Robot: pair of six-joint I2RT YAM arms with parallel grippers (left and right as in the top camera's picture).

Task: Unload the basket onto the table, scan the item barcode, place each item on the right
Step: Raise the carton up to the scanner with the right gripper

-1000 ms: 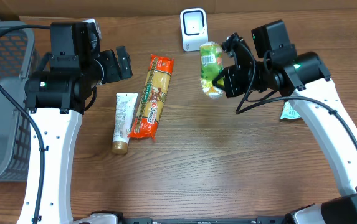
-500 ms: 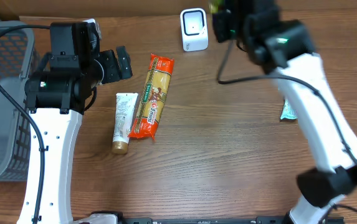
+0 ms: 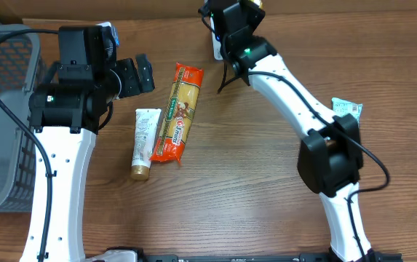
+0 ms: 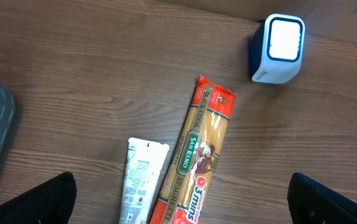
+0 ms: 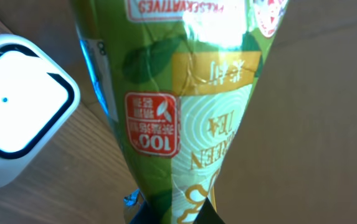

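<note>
On the wooden table's far edge, the right gripper is clamped tight on the green tea packet, whose long axis runs out from its fingers, just beside the scanner.

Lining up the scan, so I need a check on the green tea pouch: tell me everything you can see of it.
The green tea pouch looks like glossy, crinkled plastic film. It is green with a yellow panel, a red 100% badge and a red-edged label. Its print reads upside down in the right wrist view. It narrows toward the shut right pincer, which grips that end. It hangs beside the white scanner, with no visible contact. No barcode shows clearly on this face.
</note>
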